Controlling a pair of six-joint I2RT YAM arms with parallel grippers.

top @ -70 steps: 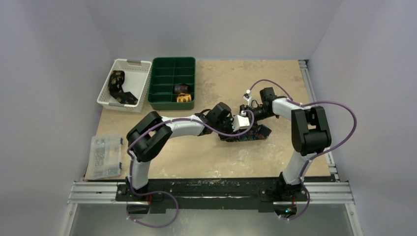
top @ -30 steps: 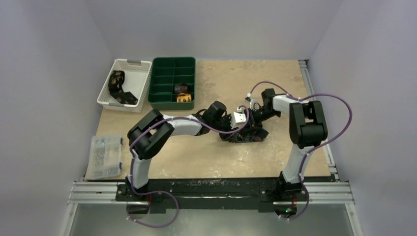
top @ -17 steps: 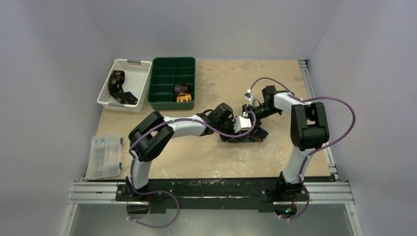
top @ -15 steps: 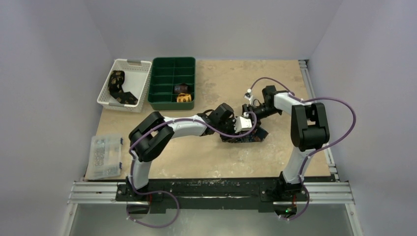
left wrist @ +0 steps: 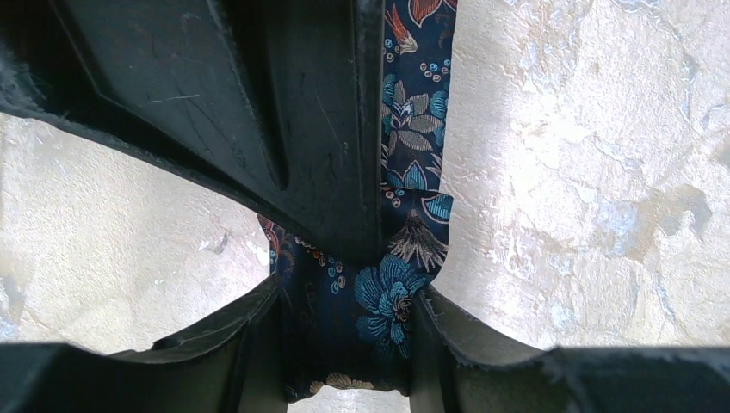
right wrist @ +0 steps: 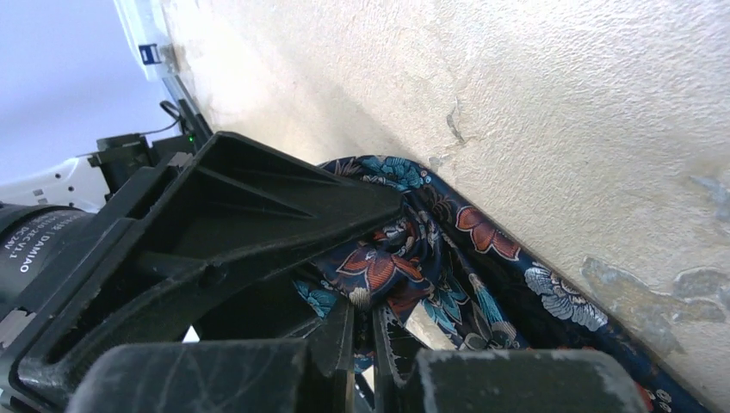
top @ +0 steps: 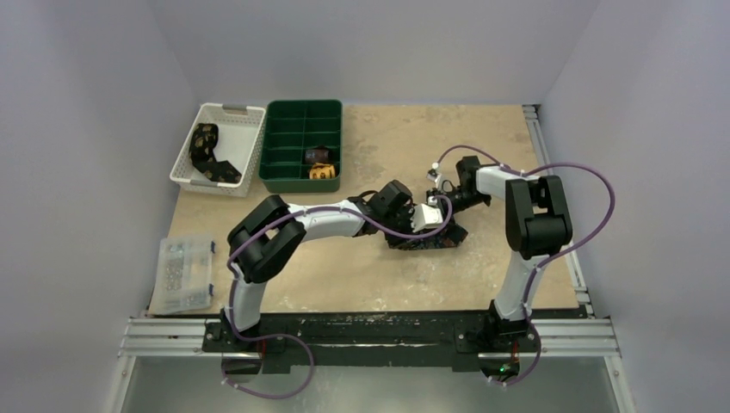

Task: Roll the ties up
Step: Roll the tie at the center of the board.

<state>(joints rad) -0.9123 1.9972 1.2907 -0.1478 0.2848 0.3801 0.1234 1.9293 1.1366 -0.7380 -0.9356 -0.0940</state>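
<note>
1. Far left, well apart from the arms: one white basket with a black-and-gold tie, one green divided tray with a rolled brown tie and yellow tie, and one clear box.
2. The navy tie lies bunched mid-worktop.
3. The left end effector clamps it across its width; the right end effector, crowding close, pinches a fold.
4. The worktop is mottled beige, the walls pale lilac.

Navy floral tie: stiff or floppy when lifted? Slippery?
Likely floppy: the navy floral tie bunches and creases in the left gripper. Its sheen hints it may slip. Loose folds by the right gripper suggest rolls may unfurl.
</note>
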